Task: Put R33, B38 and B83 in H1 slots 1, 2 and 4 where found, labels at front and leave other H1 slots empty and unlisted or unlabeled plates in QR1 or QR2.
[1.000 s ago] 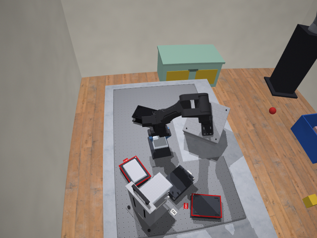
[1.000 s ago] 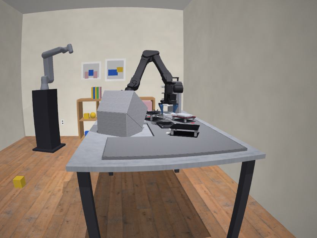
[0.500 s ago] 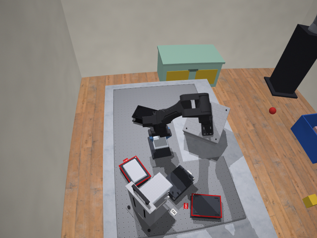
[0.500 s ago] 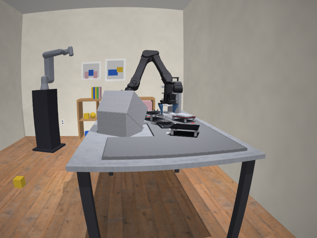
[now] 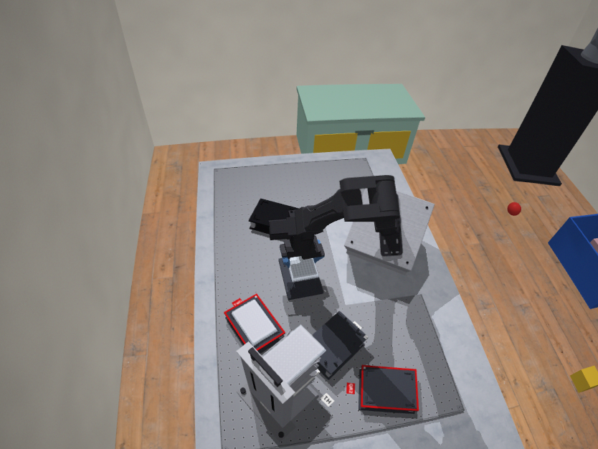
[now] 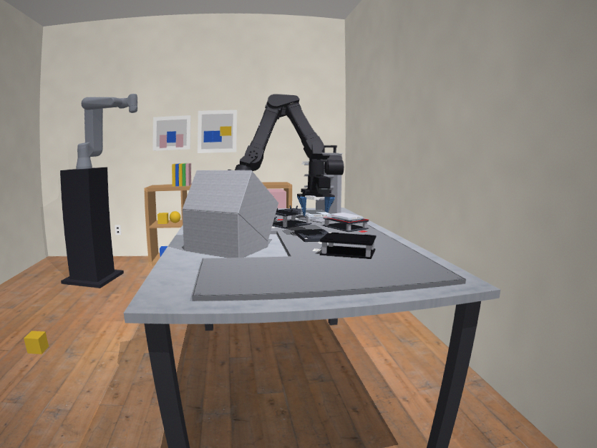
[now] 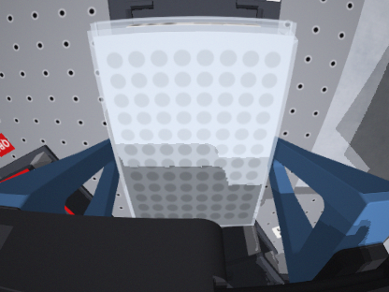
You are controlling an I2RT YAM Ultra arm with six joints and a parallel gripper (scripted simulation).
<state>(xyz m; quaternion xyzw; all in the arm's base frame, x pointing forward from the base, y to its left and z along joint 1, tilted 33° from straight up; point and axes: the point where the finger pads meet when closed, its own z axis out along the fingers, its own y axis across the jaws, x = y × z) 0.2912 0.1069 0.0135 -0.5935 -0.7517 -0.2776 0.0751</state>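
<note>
My gripper (image 5: 302,263) (image 6: 316,205) (image 7: 194,145) is shut on a clear 96-well plate (image 5: 304,270) (image 7: 194,101), its blue fingers on the two long sides. The plate hangs level, low over a dark nest (image 5: 305,290) (image 7: 187,2); whether it touches the nest I cannot tell. The plate hotel H1 (image 5: 270,391) stands at the front left, with a white plate (image 5: 294,355) jutting out of its top. Another white plate (image 5: 254,323) lies in the red-rimmed quarantine nest (image 5: 226,313). I can read no ID label on any plate.
A second red-rimmed nest (image 5: 363,386) at the front right holds nothing. A dark nest (image 5: 340,343) sits beside the hotel, and another (image 5: 270,212) lies behind the arm. The arm's grey pedestal (image 5: 410,227) (image 6: 221,217) stands to the right.
</note>
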